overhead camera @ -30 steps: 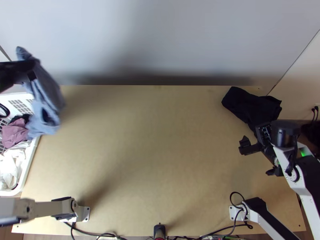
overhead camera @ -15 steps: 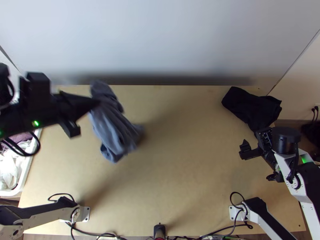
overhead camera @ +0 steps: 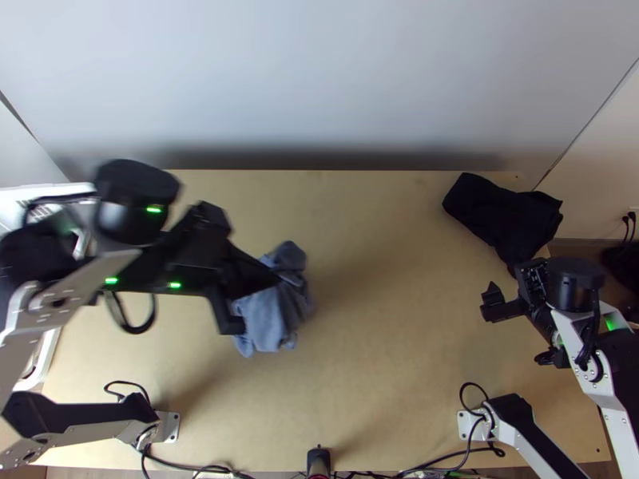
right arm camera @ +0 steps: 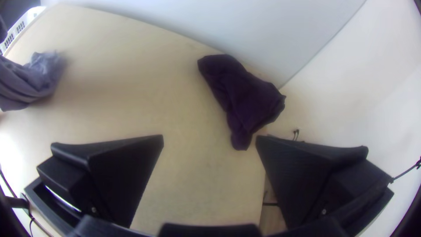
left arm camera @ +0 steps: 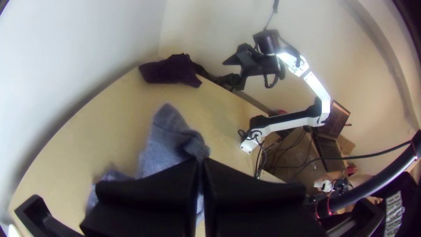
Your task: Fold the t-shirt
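Observation:
My left gripper is shut on a bunched blue-grey t-shirt, which hangs over the left-middle of the table. In the left wrist view the fingers of my left gripper are together with the t-shirt bunched beyond them. At the table's right side my right gripper stands open. In the right wrist view my right gripper has its fingers wide apart with nothing between them, and the t-shirt appears far off.
A black cloth lies bunched at the table's back right corner, beside my right gripper. A white basket stands at the left edge, partly behind my left arm. Bare tabletop lies between the t-shirt and my right gripper.
My left gripper has carried the t-shirt from above the basket rightward and toward the near side, over the table. The right arm has barely moved.

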Motion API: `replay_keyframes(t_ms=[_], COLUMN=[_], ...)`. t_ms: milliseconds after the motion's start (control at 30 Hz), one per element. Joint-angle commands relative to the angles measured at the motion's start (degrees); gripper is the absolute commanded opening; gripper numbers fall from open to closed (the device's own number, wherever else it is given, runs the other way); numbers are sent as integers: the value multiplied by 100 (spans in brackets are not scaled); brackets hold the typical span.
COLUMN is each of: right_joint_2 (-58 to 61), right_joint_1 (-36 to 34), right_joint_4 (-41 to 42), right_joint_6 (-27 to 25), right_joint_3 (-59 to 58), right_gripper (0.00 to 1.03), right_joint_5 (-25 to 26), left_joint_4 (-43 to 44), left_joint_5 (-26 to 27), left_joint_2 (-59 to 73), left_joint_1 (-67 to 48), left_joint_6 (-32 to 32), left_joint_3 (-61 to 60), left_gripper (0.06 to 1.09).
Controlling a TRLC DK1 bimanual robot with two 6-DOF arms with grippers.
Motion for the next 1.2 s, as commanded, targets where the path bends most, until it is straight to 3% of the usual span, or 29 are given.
replay_keyframes(t_ms=[0,200,267,300,333,367,400,467,633,967,1167], right_joint_2=[-39,-66,-66,-57,-57,-48,-48,-39,-31,13,101], right_joint_1=[-137,-225,-234,-234,-234,-243,-243,-251,-251,-128,-84], right_joint_4=[-26,-62,-53,-53,-35,-26,-9,9,53,167,237], right_joint_6=[15,15,15,15,15,15,15,15,15,7,-11], right_joint_3=[10,37,54,54,63,63,54,63,45,-271,-324], right_gripper=[98,98,98,98,98,98,98,98,98,98,98], right_joint_5=[-8,-8,-8,-8,-8,-8,-8,-8,-16,-16,-16], left_joint_4=[496,742,812,839,883,900,900,900,557,531,821], left_joint_5=[-332,-508,-578,-666,-772,-877,-1079,-1404,-1536,-1536,-1536], left_joint_2=[521,1197,1373,1470,1549,1619,1698,1769,1461,-763,-1185], left_joint_1=[-644,-1128,-1198,-1233,-1251,-1295,-1365,-1488,-1567,-1295,-1005], left_joint_6=[129,129,146,137,146,181,181,173,181,753,1113], left_joint_3=[-174,309,318,318,327,370,458,704,687,-3277,-4798], left_gripper=[9,12,40,50,65,89,100,100,102,102,102])
